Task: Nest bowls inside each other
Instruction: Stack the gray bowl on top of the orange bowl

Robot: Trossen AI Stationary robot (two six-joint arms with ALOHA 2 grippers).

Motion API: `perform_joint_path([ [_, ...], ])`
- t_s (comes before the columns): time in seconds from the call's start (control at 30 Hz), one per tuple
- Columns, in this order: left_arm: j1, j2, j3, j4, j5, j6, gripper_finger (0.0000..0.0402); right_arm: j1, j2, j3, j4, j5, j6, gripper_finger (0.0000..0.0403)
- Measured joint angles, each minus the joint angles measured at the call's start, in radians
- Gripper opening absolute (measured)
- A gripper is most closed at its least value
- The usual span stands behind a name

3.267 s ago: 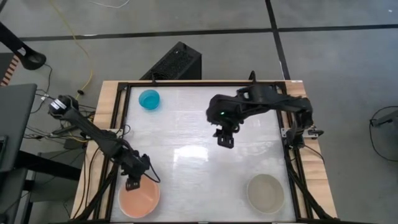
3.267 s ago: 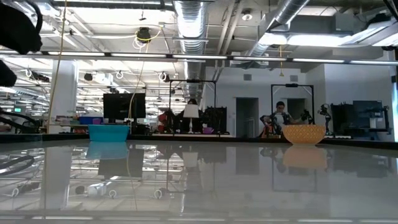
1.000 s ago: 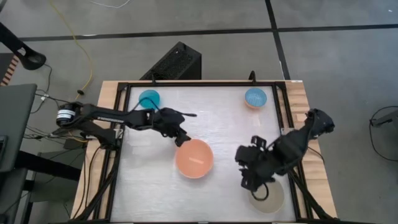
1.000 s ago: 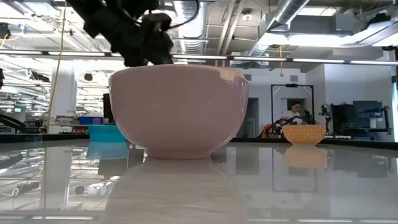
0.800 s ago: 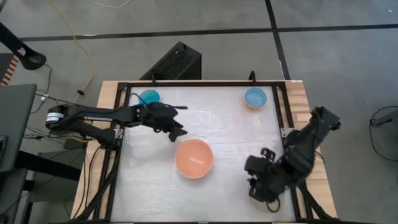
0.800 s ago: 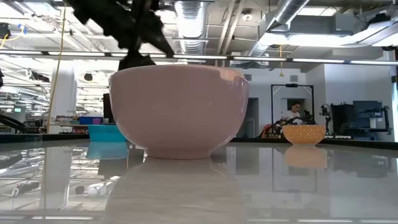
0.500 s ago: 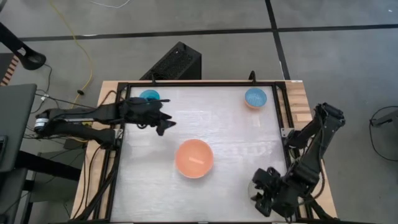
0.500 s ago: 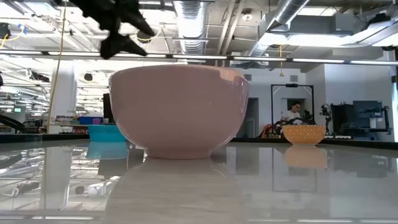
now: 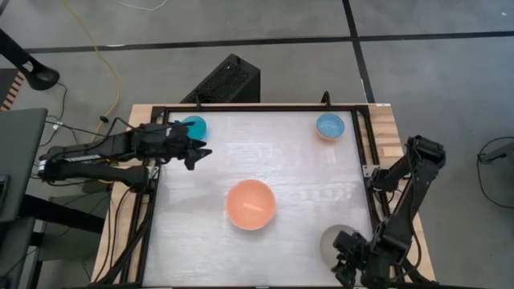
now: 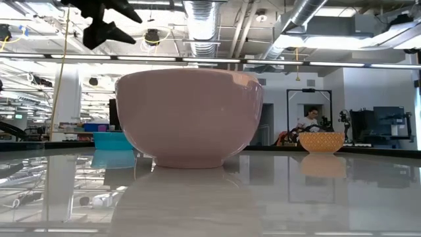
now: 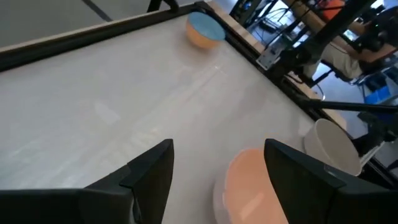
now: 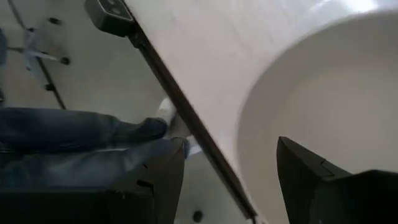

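Observation:
A salmon-pink bowl (image 9: pixel 250 204) stands upright on its base in the middle of the table and fills the low view (image 10: pixel 191 118). My left gripper (image 9: pixel 197 152) hangs open above the table's far left, next to a cyan bowl (image 9: pixel 193 124); the pink bowl (image 11: pixel 249 186) lies ahead of its fingers. A light blue bowl (image 9: pixel 329 126) stands at the far right. My right gripper (image 9: pixel 349 266) is open at the near right corner, over the near rim of a beige-grey bowl (image 9: pixel 333 238); one finger (image 12: pixel 317 180) is over the bowl's hollow (image 12: pixel 323 93), the other (image 12: pixel 161 180) beyond the table edge.
A black frame (image 9: pixel 157 185) runs round the white tabletop. In the right wrist view a person's legs in jeans (image 12: pixel 62 143) show on the floor just past the table's near edge. Open tabletop lies between the pink bowl and the far bowls.
My left gripper has drawn back from the pink bowl's far rim, up and toward the table's far left corner. My right gripper has gone down and toward the near edge, rolling as it went, to the beige-grey bowl's near rim. The pink bowl has moved from the table's near left corner to the middle.

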Motion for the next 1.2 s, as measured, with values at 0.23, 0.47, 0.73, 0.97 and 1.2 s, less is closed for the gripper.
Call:
perform_joint_path([
  [0.23, 0.000, -0.003, 0.000, -0.037, 0.000, -0.002, 0.0238, -0.013, 0.000, -0.064, 0.097, 0.002, 0.004, 0.0221],
  [0.47, 0.000, -0.004, 0.000, -0.034, -0.012, -0.003, 0.0238, -0.012, 0.015, -0.064, 0.070, 0.004, -0.019, 0.0221],
  [0.73, 0.000, -0.004, 0.000, -0.035, -0.012, -0.017, 0.0238, -0.011, 0.173, -0.063, 0.254, -0.080, -0.023, 0.0220],
  [0.97, 0.000, -0.004, 0.000, -0.034, -0.042, -0.020, 0.0238, -0.012, 0.271, -0.058, 0.297, -0.201, -0.003, 0.0108],
  [1.2, 0.000, -0.004, 0.000, -0.034, -0.043, -0.037, 0.0238, -0.078, 0.172, -0.062, 0.252, -0.099, -0.171, 0.0014],
])
